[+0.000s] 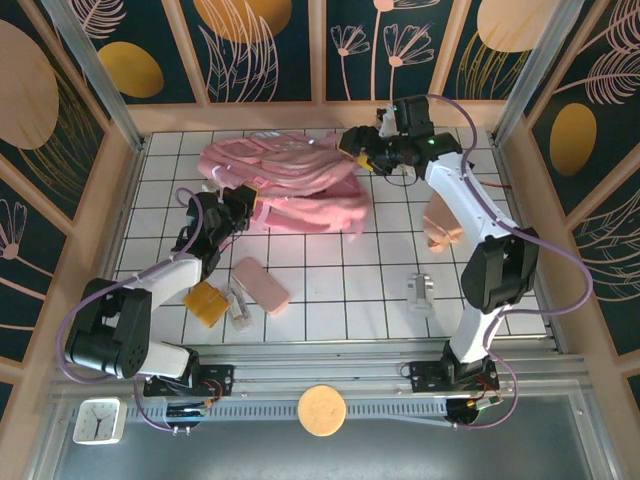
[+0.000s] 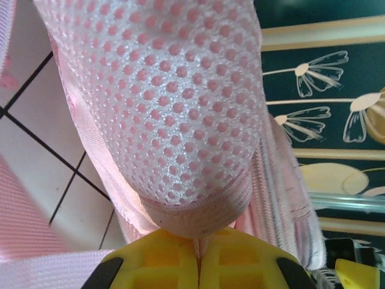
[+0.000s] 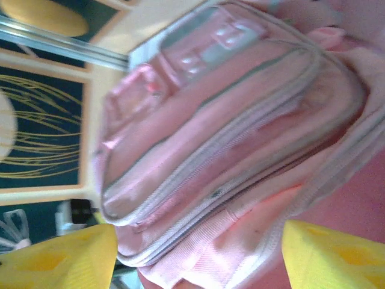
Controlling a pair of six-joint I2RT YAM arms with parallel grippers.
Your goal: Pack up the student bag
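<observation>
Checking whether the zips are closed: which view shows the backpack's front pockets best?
Right wrist: the front pockets face the camera, zip lines traceable, slightly blurred. Top external shows the whole backpack small, pockets indistinct. Left wrist shows its mesh strap pinched in the left tool.

Bare tiles point(image 1: 340, 275) beside student bag point(image 1: 290, 185)

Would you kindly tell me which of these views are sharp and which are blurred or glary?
Top external view: sharp and evenly lit, the student bag and tiled table crisp. Left wrist view: the bag's mesh in focus, with pale glare on it. Right wrist view: soft and smeared, the bag's zips blurred, the top right corner washed out.
</observation>
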